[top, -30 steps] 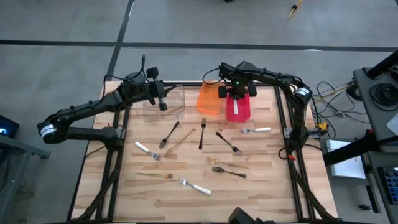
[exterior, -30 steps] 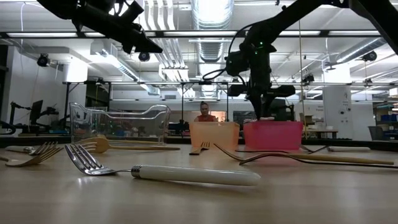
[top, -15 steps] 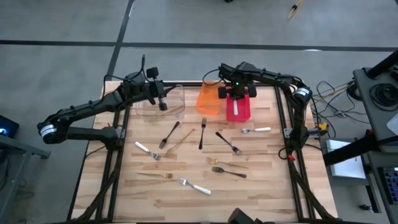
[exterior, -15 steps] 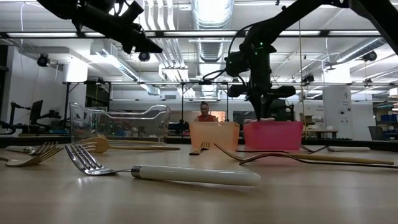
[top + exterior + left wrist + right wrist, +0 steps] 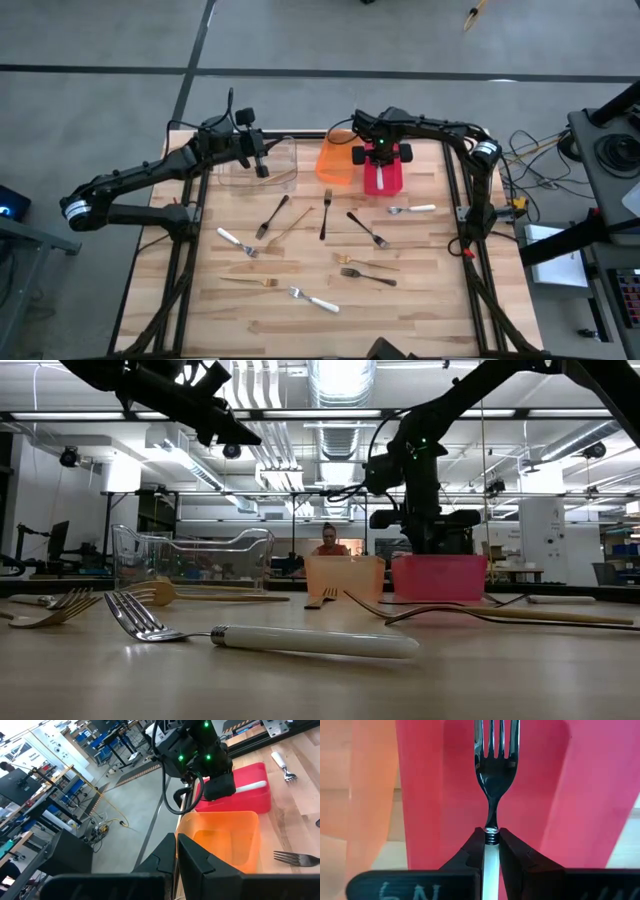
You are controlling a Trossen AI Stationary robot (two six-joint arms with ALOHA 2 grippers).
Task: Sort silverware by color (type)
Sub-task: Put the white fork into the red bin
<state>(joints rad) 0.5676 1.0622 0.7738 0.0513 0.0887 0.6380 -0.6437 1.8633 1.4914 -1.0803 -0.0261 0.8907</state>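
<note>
My right gripper (image 5: 382, 156) hangs over the red bin (image 5: 383, 178) at the far side of the table, pointing down, shut on a shiny silver fork (image 5: 495, 767) with a pale handle. My left gripper (image 5: 262, 166) is shut on nothing and waits in the air above the clear bin (image 5: 250, 172) at the far left. Most of the rest of the silverware lies flat on the wooden table: black forks (image 5: 272, 215), gold pieces (image 5: 292, 226) and white-handled silver forks (image 5: 314, 299). My right gripper pinches the fork's white handle (image 5: 490, 851) between its two fingers, just behind the ringed collar where the neck begins. The fingers come from above and lie across the fork. The fork sits about level and clear above the red bin's floor, its handle's free end (image 5: 252, 786) sticking out past the gripper.
An orange bin (image 5: 337, 160) stands between the clear and red bins along the far edge. A white-handled fork (image 5: 412, 209) lies just near of the red bin. A person (image 5: 327, 540) sits in the room beyond the table.
My right gripper has sunk a little toward the red bin with the fork, still pointing down and still shut on the handle. The fork has stayed level in the hold.
</note>
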